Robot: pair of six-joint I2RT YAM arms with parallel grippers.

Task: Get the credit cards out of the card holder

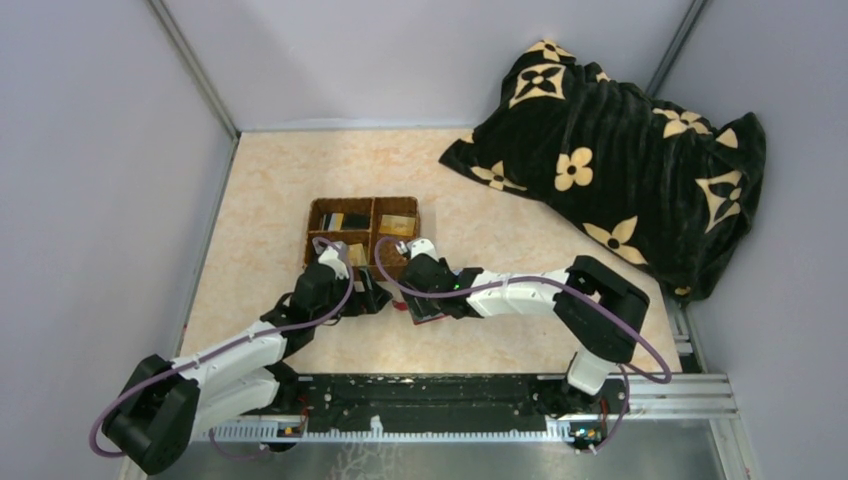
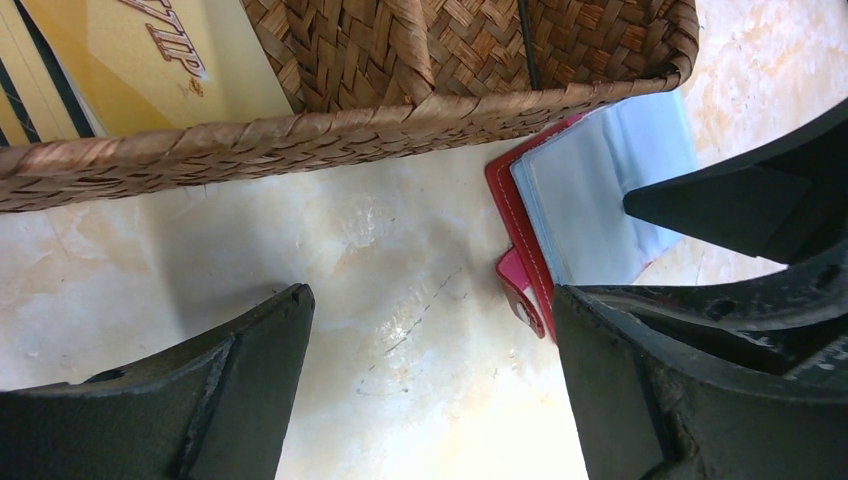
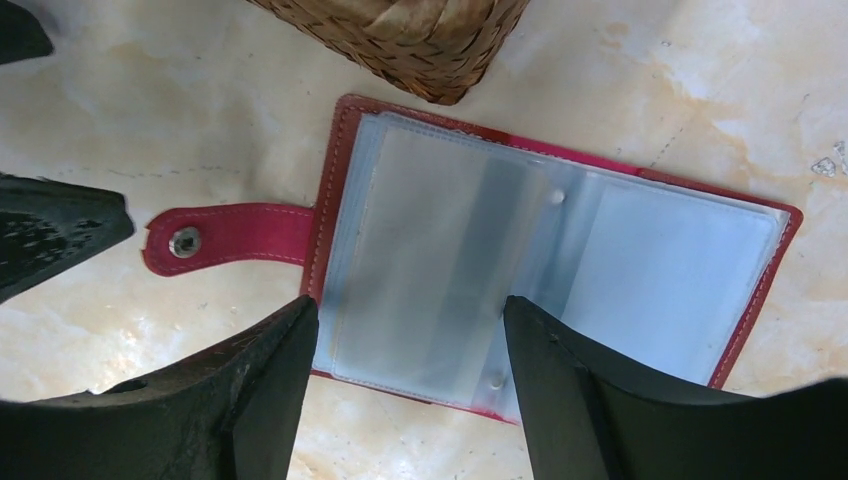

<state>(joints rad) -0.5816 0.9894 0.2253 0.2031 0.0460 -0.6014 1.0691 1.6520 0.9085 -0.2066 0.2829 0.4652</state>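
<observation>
Right end effector [image 3: 405, 335] spread over the open card holder [image 3: 600, 250], nothing pinched.

Holder lies flat on the worktop [image 3: 650, 80], just off the wicker basket [image 3: 410, 40] corner, snap tab [image 3: 230, 235] undone and clear pockets facing up, which gives me access to the sleeves. Visible sleeves look empty; there's one grey band near the spine and I can't tell if it's a card. Credit cards [image 2: 130, 60] sit in the basket compartments, a yellow one showing in the left wrist view, so my read is the task's near done. Left end effector [image 2: 430, 310] is also spread and empty, hovering over bare worktop beside the holder's tab edge. Probably parked there to pin the cover if another pull is needed.
</observation>
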